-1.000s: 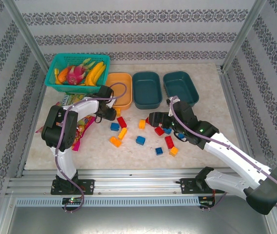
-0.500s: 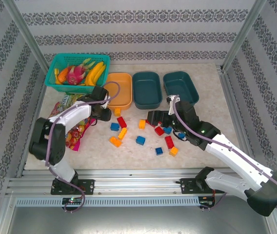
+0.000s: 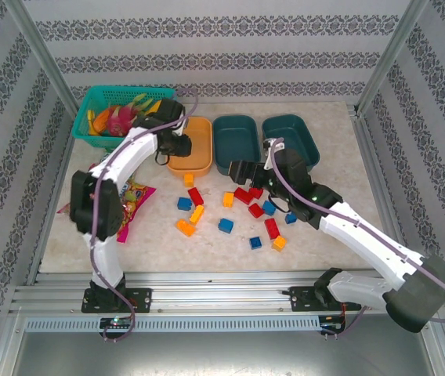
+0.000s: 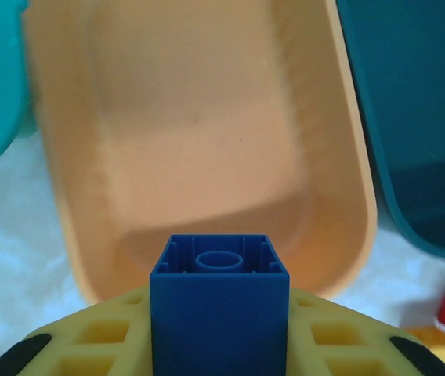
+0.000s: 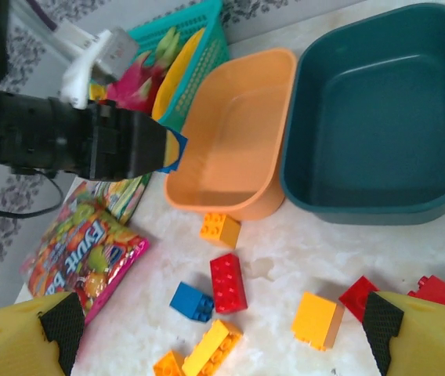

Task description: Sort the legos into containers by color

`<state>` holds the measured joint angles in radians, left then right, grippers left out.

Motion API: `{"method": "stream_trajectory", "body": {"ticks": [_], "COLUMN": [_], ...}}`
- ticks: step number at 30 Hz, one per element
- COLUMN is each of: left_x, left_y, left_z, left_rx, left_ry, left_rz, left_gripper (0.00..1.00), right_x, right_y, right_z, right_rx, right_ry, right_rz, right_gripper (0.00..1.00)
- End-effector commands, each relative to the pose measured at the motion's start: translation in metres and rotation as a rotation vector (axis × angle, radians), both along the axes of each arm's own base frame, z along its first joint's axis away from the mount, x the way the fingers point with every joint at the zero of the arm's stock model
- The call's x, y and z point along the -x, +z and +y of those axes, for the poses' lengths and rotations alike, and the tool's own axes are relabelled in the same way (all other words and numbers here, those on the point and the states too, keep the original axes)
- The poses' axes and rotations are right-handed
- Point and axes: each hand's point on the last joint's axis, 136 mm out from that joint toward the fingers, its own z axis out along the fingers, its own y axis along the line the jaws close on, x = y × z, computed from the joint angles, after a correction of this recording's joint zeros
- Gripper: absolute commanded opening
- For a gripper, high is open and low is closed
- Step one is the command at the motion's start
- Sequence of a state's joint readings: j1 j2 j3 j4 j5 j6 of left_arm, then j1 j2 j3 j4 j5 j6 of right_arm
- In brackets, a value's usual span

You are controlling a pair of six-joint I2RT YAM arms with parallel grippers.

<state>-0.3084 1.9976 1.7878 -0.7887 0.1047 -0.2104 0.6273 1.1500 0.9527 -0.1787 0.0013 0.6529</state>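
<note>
Your left gripper (image 3: 177,146) is over the left near corner of the orange bin (image 3: 195,133), its jaws closed on a blue brick (image 4: 219,313). From overhead you can hardly make that brick out. The left wrist camera shows it plainly, pinched between the yellow fingers (image 4: 89,345) above the bin's near rim. The right wrist camera gives you a side look: the brick's blue corner pokes from the black gripper at the bin's left rim.

Your right gripper (image 3: 238,171) hovers just in front of the middle teal bin (image 3: 235,145), jaws spread wide and holding nothing. Its two pads (image 5: 59,325) sit at the bottom corners of its own view. Between them you see loose bricks (image 5: 228,282) on the table (image 3: 348,168), red, blue and yellow-orange, near the bins. The overhead view adds the second teal bin (image 3: 291,139) at the right and the fruit basket (image 3: 121,89) left of the orange bin
</note>
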Motion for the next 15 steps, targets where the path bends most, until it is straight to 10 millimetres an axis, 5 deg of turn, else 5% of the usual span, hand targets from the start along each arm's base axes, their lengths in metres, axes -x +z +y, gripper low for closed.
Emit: {"method": "stream_trajectory", "body": {"ticks": [1,9,13,15], "left_x": [-0.006,-0.030,-0.033,-0.036], "left_y": [-0.031,-0.088,-0.085,-0.074], "left_z": [-0.004,-0.008,-0.012,-0.013], "left_rx": [-0.044,0.005,0.033,0.048], "left_ry": [0.011,0.075,0.087,0.087], "left_rz": [0.121,0.215,0.209,0.182], "left_gripper": [0.34,0.46,0.70,0.71], "right_x": [-0.018,-0.015,0.006,0.021], "right_y": [0.021,-0.001,-0.031,-0.044], "right_z": [-0.011,-0.043,-0.074,-0.087], "right_rx": [-0.037,0.028,0.110,0.152], "right_ry": [-0.095,-0.194,-0.278,-0.307], "right_rz": [-0.031,0.051,0.192,0.275], "right_gripper": [0.94,0.93,0.91,0.89]}}
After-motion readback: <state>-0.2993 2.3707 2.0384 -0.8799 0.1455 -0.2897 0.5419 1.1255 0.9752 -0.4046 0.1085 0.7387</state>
